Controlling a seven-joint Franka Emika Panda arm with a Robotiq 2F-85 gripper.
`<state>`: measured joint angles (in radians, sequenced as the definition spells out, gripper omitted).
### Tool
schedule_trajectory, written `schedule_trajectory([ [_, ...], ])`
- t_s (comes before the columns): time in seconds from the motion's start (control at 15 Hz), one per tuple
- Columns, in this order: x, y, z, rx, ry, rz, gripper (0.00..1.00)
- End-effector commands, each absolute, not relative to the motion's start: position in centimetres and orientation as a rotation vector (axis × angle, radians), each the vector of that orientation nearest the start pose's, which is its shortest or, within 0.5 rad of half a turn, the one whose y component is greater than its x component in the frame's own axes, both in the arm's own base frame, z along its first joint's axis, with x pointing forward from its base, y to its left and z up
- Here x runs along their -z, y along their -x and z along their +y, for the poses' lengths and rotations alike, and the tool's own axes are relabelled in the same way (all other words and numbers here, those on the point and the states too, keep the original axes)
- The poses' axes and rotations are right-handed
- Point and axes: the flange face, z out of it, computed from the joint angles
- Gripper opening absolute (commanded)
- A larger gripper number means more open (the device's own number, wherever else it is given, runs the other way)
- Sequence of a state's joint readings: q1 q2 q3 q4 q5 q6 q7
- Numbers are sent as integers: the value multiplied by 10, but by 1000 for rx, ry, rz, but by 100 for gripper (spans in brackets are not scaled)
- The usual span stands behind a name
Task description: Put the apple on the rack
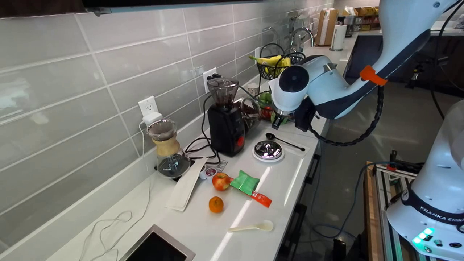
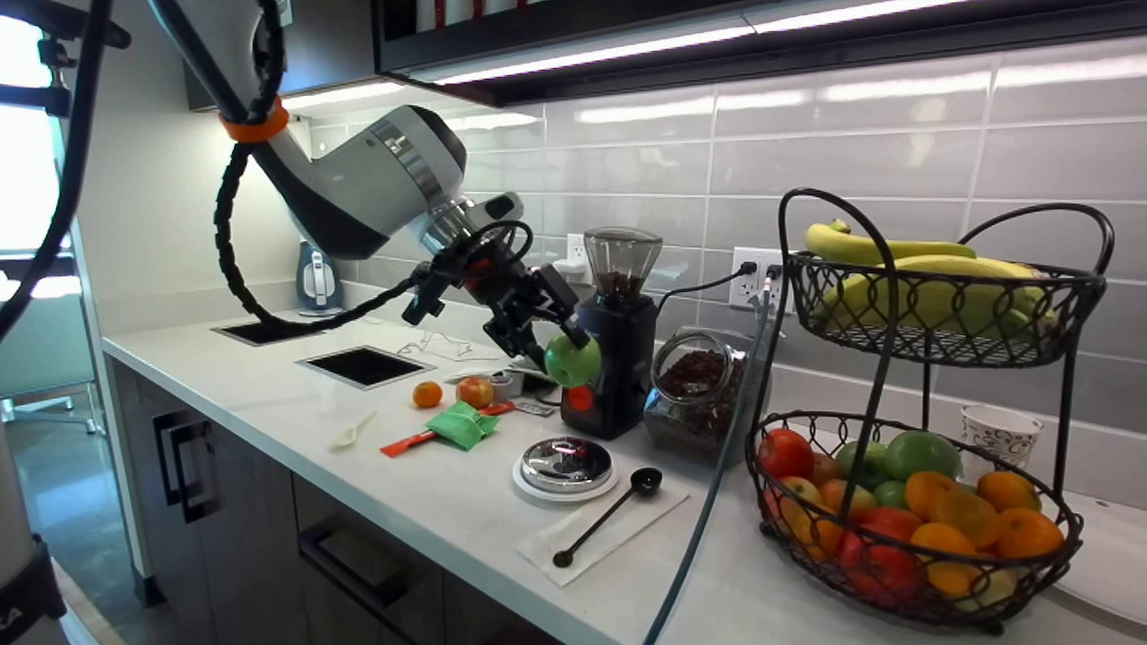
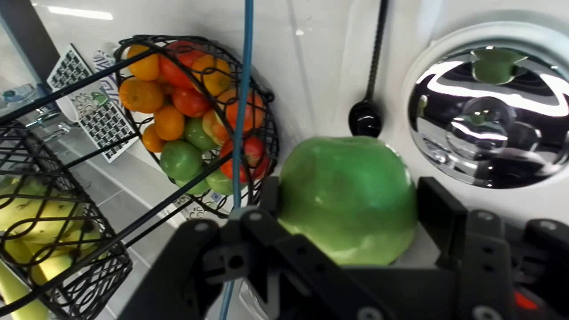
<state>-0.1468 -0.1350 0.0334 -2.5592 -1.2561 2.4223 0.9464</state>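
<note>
The apple (image 2: pixel 572 361) is light green and round. It hangs in the air in front of the black grinder. My gripper (image 3: pixel 349 195) is shut on the apple (image 3: pixel 346 209), one finger on each side of it. In an exterior view my arm hides most of the apple. The rack (image 2: pixel 941 352) is a black wire stand with two tiers. Bananas lie in its upper basket; oranges, red fruit and green fruit fill the lower one. The rack also shows at the left of the wrist view (image 3: pixel 100 249). The held apple is apart from the rack.
A blue cable (image 2: pixel 712 502) runs upward between the gripper and the rack. A black grinder (image 2: pixel 618 385) and a glass jar (image 2: pixel 694 403) stand by the wall. A chrome-topped disc (image 2: pixel 566 466), a black scoop (image 2: pixel 609 518) and a green packet (image 2: pixel 463 424) lie on the counter.
</note>
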Motion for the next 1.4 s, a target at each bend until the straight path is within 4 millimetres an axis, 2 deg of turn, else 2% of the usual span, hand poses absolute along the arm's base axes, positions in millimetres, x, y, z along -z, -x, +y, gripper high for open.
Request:
schedule_trajectory([
  [0.0, -300, -437, -84, -396, -2315, 14, 52],
  [0.4, -283, -426, -135, -309, -2216, 159, 52],
  [0.67, -280, -423, -168, -308, -2204, 277, 52],
  [0.73, -280, -424, -175, -313, -2200, 298, 52],
  [0.8, -281, -428, -174, -341, -2261, 250, 52],
  [0.87, -282, -421, -167, -315, -2227, 234, 77],
  [1.2, -282, -425, -172, -331, -2249, 236, 77],
  [1.27, -282, -425, -172, -331, -2249, 236, 52],
  [1.33, -281, -429, -179, -333, -2200, 234, 52],
])
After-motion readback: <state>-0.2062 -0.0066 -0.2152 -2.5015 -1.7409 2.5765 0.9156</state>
